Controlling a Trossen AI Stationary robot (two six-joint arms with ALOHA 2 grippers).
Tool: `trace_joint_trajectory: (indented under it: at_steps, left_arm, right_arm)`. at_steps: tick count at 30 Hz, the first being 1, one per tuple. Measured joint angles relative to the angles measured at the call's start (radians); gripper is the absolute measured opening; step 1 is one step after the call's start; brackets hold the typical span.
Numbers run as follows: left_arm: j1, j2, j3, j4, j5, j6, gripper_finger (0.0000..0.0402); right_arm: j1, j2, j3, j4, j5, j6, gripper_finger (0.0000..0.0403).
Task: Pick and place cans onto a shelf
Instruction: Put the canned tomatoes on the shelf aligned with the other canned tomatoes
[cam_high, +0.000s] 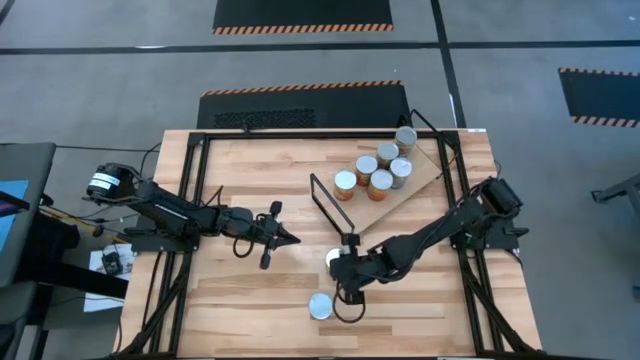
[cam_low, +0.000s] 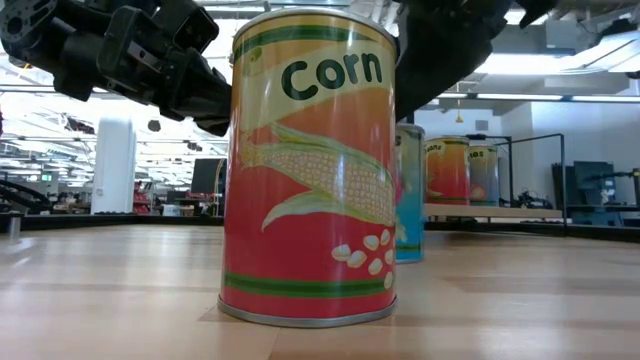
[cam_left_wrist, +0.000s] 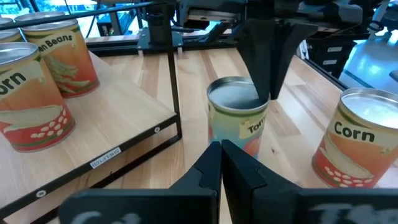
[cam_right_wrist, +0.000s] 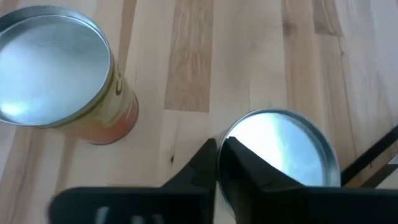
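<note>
Tabletop (cam_high: 250, 300) of pale wooden slats carries everything we see. Beyond the right gripper (cam_high: 347, 272) lies the shelf (cam_high: 422, 158), a light board with a thin black wire frame (cam_high: 328, 200) at the end nearest that gripper. Six cans (cam_high: 380, 182) stand upright on the board in a close cluster, silvery tops up, with orange labels on the nearer ones.

Two more cans stand on the bare table, near the right gripper. One, the tomato can (cam_left_wrist: 236, 112), has a dull silver top and a blue and yellow label; it sits directly under the right gripper, which reaches down onto its rim. We cannot tell whether the gripper has closed on it. The corn can (cam_low: 310, 170) stands just beside that gripper, apart from the first can, red and orange with a corn cob pictured.

The left gripper (cam_high: 290, 238) hovers near the tomato can, pointed at it, its jaws pressed together and holding nothing.
</note>
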Motion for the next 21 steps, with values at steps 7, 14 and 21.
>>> trace_joint_trajectory:
  at_steps: [7,14,21]
  left_arm:
    - [0.0,0.0,0.0,0.001,0.0,0.0,0.0]
    - [0.0,0.0,0.0,0.003,-0.005,0.0,0.0]
    - [0.0,0.0,0.0,0.002,-0.006,-0.001,0.0]
  right_arm:
    - [0.012,-0.033,-0.003,-0.07,-0.038,0.015,0.0013]
    - [0.077,-0.163,-0.006,-0.187,-0.067,0.146,0.0005]
    - [0.151,-0.287,-0.005,-0.521,-0.004,0.46,0.0004]
